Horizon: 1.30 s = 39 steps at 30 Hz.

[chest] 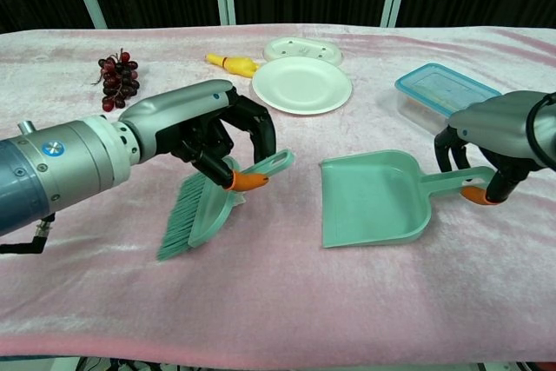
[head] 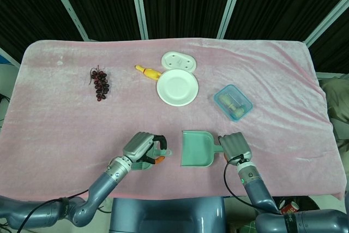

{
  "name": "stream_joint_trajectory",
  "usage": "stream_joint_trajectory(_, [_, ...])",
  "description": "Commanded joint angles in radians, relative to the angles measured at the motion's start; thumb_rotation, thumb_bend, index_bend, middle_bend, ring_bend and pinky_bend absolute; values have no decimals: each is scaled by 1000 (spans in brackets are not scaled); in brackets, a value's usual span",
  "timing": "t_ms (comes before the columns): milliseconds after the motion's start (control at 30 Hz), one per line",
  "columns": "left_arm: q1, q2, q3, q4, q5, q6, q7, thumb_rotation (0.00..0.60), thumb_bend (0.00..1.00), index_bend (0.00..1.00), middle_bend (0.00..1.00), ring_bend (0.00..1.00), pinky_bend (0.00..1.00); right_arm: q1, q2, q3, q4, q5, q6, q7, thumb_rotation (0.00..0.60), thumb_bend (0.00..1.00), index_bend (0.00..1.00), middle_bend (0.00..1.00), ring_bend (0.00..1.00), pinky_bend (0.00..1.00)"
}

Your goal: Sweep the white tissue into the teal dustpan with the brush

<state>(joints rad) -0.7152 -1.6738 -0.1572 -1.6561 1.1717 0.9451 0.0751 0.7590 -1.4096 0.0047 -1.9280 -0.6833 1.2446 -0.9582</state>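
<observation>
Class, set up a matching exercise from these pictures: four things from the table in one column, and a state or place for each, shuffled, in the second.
1. teal brush
2. teal dustpan
3. dark red grape bunch
4. white round plate

A. lies far left on the cloth
B. handle held by the right hand
C. beside the yellow toy
D. gripped by the left hand

Pairs: 1-D, 2-B, 3-A, 4-C

Silver-grey left hand (chest: 204,123) and right hand (chest: 495,132) (orange fingertip pads) on blue-grey, black-cabled arms.
</observation>
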Motion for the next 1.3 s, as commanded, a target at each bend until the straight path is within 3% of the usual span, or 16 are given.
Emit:
stream_joint_trajectory(33, [-3, -5, -2, 6, -2, -2, 1, 600, 389, 611, 662, 912, 1000, 1, 1, 0, -1, 2, -1, -1, 600, 434, 687, 661, 678, 762])
stream_joint_trajectory(233, [-20, -37, -13, 29, -4, -13, 5, 600, 389, 612, 662, 913, 1000, 3, 0, -1, -5, 10, -2, -5, 600, 434, 688, 661, 678, 762])
stream_joint_trajectory(567, [-93, -173, -69, 125, -14, -33, 29, 600, 389, 612, 662, 912, 1000, 8, 12, 7, -26, 25, 4, -6, 600, 433, 690, 662, 678, 762])
stream_joint_trajectory(967, [-186, -313, -185, 216, -13, -11, 27, 600, 386, 612, 662, 913, 1000, 11, 38, 3, -33, 33, 3, -2, 600, 434, 690, 662, 678, 762])
stream_joint_trajectory(1300, [-167, -257, -202, 149, -2, 23, 3, 600, 386, 612, 662, 912, 1000, 7, 45, -4, -28, 30, 4, 5, 600, 434, 690, 662, 678, 762])
